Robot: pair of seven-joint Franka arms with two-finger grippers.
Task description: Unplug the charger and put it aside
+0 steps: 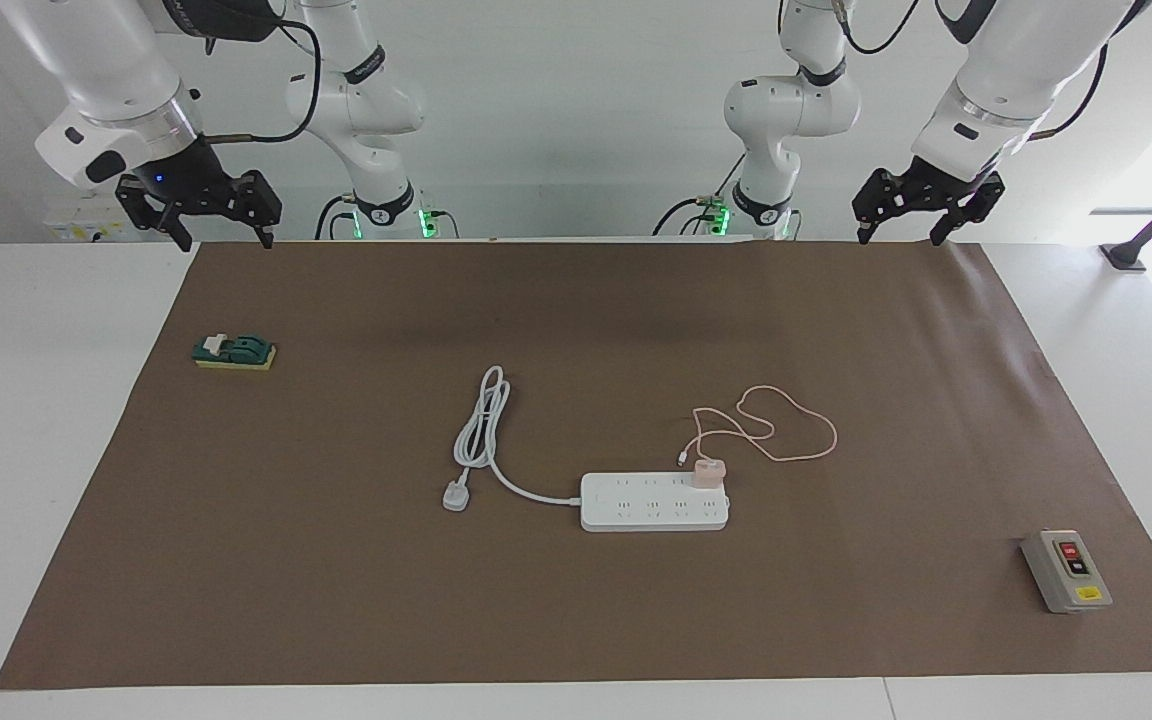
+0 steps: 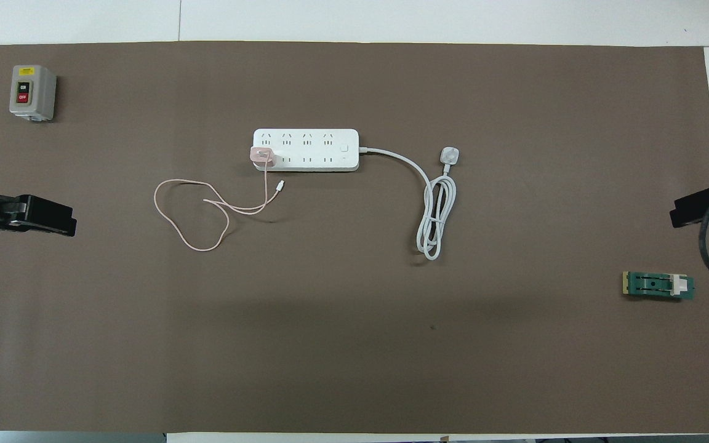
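Note:
The pale pink charger (image 1: 708,472) is plugged into the white power strip (image 1: 636,515) in the middle of the brown mat, at the strip's end toward the left arm, in the socket row nearer to the robots. It also shows in the overhead view (image 2: 262,157), as does the strip (image 2: 317,140). Its thin pink cable (image 1: 788,430) lies in loose loops on the mat, nearer to the robots than the strip. My left gripper (image 1: 898,238) is open and empty, raised over the mat's left end. My right gripper (image 1: 223,238) is open and empty, raised over the mat's right end.
The strip's thick white cord (image 1: 484,430) and three-pin plug (image 1: 456,495) lie toward the right arm's end. A grey switch box (image 1: 1066,570) sits at the left arm's end, farther from the robots. A green and yellow block (image 1: 234,352) sits at the right arm's end.

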